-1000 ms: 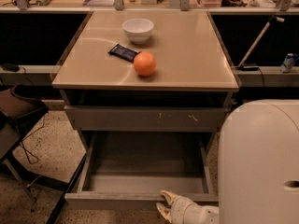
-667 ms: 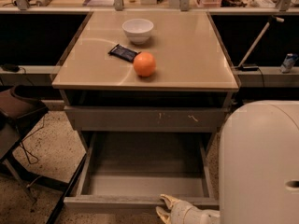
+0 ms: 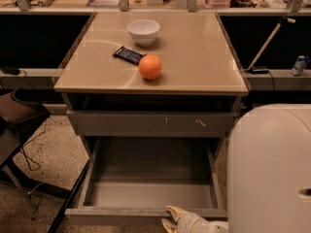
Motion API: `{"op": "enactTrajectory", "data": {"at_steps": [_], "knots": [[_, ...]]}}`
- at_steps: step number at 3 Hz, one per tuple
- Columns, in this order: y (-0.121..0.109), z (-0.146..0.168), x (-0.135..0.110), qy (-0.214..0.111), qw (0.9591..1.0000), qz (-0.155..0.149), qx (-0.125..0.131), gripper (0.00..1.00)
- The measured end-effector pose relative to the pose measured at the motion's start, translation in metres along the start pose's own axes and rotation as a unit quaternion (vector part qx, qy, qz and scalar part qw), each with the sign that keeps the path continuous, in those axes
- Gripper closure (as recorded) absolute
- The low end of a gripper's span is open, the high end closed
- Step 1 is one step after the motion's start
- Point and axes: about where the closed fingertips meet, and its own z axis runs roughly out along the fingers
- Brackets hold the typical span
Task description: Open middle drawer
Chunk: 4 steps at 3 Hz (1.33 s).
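Far left there's a dark brown chair on the speckled floor, with a black cable trailing under it. Next over we get the cabinet. On its beige tabletop sit a dark snack wrapper, a white bowl behind it and an orange just right of the wrapper, close to the front edge. Under the tabletop is a dark open slot, then a grey front with white scratch marks.

The middle drawer is below that scratched front and pulled well out toward us, so we see straight down into its bare grey tray.

The hand is at the very bottom, right at the drawer's front rim, a bit right of its middle. We honestly can't tell whether it's clenched or released.

Right of that, the robot's white body fills the lower corner. Beyond it, a white pole leans against the dark gap beside the cabinet, and a small bottle stands on the ledge at the far right.
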Motion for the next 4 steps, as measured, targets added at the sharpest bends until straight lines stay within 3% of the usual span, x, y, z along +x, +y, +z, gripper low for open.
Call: {"op": "enactTrajectory", "data": {"at_steps": [3,4], "knots": [[0.008,-0.01,-0.001,0.004,1.0,0.009,-0.002,1.0],[0.008,-0.01,-0.001,0.004,1.0,0.009,-0.002,0.81]]}}
